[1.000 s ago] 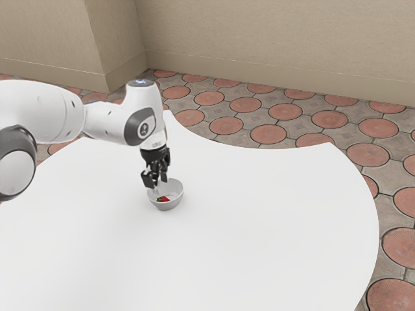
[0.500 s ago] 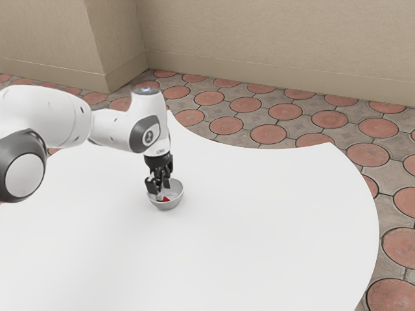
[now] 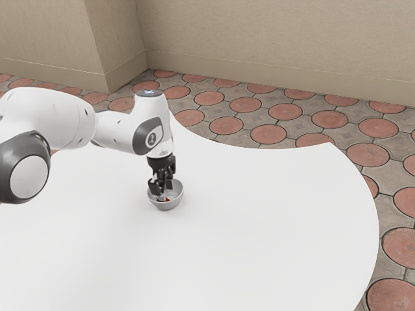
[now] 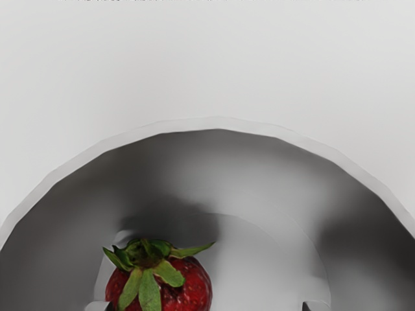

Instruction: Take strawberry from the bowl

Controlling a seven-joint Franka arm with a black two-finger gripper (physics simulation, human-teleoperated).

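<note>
Gripper (image 3: 165,194) open in bowl (image 3: 166,205), strawberry (image 4: 159,275) btwn fingers (image 4: 316,306) but off-ctr, so you're prob at pre-grasp: ctr it, close gently, then lift.

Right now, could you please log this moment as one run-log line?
gripper: open, lowered into bowl | strawberry: in bowl, ungrasped | bowl: upright on table | removal: pending

1. The strawberry (image 4: 196,289) is looking red and dotty, and it is wearing green leaves (like a spiky hat).
2. It is lying inside the bowl (image 3: 166,205), toward one side.
3. The round, gray bowl is standing upright.
</note>
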